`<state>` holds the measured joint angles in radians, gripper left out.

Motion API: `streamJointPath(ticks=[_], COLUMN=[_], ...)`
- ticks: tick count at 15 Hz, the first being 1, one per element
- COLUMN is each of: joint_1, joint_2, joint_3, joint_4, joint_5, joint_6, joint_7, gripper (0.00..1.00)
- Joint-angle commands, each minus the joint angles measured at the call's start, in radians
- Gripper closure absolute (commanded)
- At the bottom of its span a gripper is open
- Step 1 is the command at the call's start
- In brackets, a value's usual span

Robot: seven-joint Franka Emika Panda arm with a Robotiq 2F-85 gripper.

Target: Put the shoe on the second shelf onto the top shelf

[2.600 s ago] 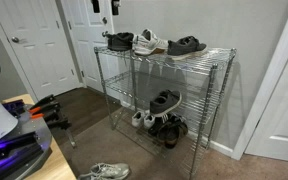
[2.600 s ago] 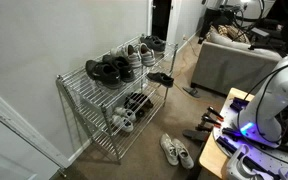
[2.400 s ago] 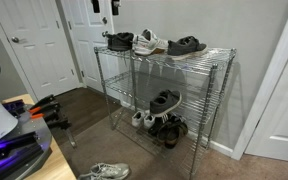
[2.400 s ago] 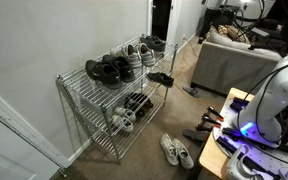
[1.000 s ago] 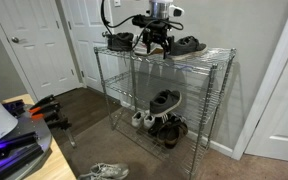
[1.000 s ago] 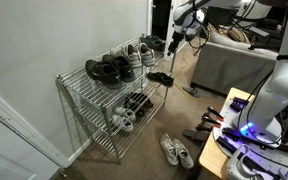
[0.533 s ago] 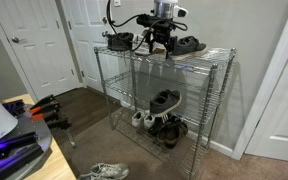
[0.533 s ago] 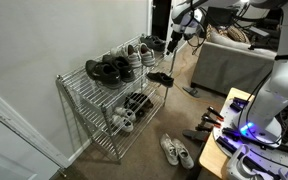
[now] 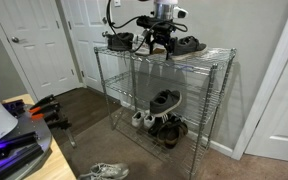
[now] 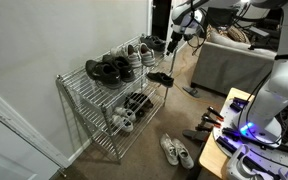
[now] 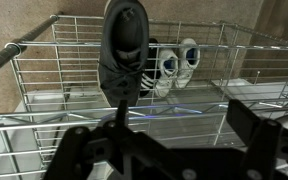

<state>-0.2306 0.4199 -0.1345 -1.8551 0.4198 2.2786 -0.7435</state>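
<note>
Brown carpet [image 9: 84, 108] bears the chrome rack [image 9: 197, 120]. Its top shelf [image 9: 209, 58] carries several shoes. The shoe [image 9: 165, 100] lies on the second shelf [image 9: 192, 112]. Above the top shelf hangs the gripper [image 9: 160, 44], fingers spread, empty.

The gripper [image 9: 159, 47] hangs with its fingers [image 9: 150, 44] pointing down and spread wide, nothing clasped between them. Directly above the fingers sits the pale wrist [image 9: 165, 12]. In an exterior view the white arm [image 10: 192, 12] reaches in from above and behind the fingers, bent down at the wrist. In the wrist view the two dark fingers [image 11: 252, 135] rise from the lower edge, one to each side, well apart.
</note>
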Motion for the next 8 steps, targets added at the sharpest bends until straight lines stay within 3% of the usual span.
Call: streamJointPath(ticks=[1, 6, 8], joint_1=[-0.048, -0.103, -0.124], joint_2=[-0.093, -0.198, -0.225], joint_3=[0.015, -0.004, 0.007], joint_4=[-0.186, -0.421, -0.504], joint_5=[-0.041, -0.093, -0.062], joint_6=[0.107, 0.214, 0.295], joint_7=[-0.019, -0.056, -0.129], gripper=[0.0, 0.0, 0.0])
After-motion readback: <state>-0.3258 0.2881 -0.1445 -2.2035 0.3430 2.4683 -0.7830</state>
